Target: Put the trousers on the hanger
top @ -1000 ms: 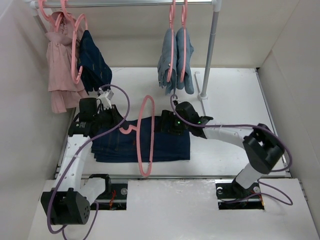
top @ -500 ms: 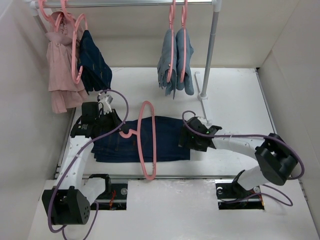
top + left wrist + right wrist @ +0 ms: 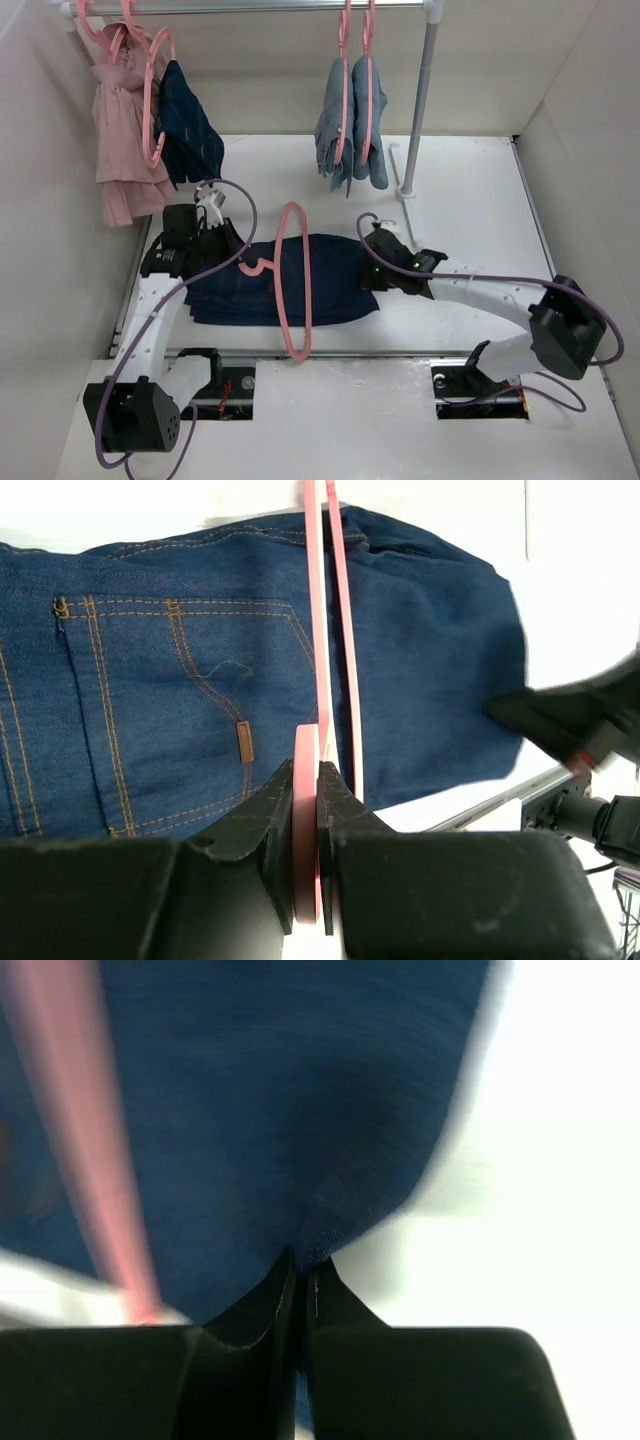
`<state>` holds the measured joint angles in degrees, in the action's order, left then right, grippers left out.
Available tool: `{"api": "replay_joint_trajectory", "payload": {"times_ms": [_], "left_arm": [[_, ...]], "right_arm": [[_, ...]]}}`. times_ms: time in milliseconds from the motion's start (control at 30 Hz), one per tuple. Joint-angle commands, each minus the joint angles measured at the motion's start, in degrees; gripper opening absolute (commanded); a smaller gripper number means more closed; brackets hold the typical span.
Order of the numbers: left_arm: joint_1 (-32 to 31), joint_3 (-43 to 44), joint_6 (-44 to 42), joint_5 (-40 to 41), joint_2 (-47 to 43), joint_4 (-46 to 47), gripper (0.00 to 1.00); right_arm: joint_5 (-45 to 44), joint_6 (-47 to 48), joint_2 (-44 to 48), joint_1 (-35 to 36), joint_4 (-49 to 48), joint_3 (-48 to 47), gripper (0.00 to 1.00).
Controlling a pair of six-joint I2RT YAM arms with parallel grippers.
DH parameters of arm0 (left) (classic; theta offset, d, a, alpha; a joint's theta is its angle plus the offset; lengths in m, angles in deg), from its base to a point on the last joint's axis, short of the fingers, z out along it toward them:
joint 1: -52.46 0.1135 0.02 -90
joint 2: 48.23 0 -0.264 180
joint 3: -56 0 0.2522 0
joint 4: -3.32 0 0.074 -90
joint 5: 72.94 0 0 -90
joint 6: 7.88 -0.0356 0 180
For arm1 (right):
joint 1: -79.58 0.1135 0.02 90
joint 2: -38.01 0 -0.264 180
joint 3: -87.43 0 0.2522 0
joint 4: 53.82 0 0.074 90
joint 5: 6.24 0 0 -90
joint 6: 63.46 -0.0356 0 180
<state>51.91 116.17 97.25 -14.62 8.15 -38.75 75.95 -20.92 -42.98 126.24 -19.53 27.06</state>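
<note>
One pair of trousers (image 3: 160, 700) lies on the counter (image 3: 470, 200), with one hanger held above them. Reaching forward, the left pincer (image 3: 308, 770) pinches the hanger; stretched low leftward, the right pincer (image 3: 300, 1260) nips the trousers' edge.

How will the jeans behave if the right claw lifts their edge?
Probably floppy: the jeans lie flat in soft folds, so the edge pinched by the right claw should rise first. Likely heavy denim, so the rest may drag against the hanger.
</note>
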Motion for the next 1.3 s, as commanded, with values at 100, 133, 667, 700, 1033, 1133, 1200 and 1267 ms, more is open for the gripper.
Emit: {"api": "replay_joint_trajectory", "payload": {"times_ms": [100, 133, 667, 700, 1033, 1133, 1200, 1267], "left_arm": [[0.12, 0.43, -0.55, -0.66, -0.22, 0.89, 0.00], [0.12, 0.95, -0.55, -0.66, -0.22, 0.89, 0.00], [0.12, 7.99, -4.59, 0.48, 1.02, -0.16, 0.00], [0.12, 7.99, -4.59, 0.48, 0.49, -0.16, 0.00], [-2.78, 6.85, -1.79, -6.99, -2.68, 3.88, 0.00], [-3.31, 7.46, -1.07, -5.77, -3.29, 4.50, 0.00], [-3.84, 8.08, -1.07, -5.23, -3.29, 3.98, 0.00], [-3.84, 8.08, -1.60, -2.87, -3.29, 3.44, 0.00]], "right_arm": [[-6.09, 13.26, -2.05, 13.64, -0.49, -20.67, 0.00], [-3.81, 14.75, -6.42, 13.64, -2.67, -22.28, 0.00], [23.70, 16.18, -33.70, 10.93, -20.96, -30.12, 0.00], [25.29, 15.48, -35.36, 10.91, -23.24, -30.12, 0.00], [31.54, 14.76, -37.67, 8.37, -24.49, -33.57, 0.63], [28.91, 14.77, -30.65, 7.32, -23.96, -26.73, 0.70], [26.90, 14.77, -24.85, 7.31, -22.65, -23.80, 0.73], [24.86, 15.64, -21.94, 7.31, -20.46, -22.30, 0.79]]}}
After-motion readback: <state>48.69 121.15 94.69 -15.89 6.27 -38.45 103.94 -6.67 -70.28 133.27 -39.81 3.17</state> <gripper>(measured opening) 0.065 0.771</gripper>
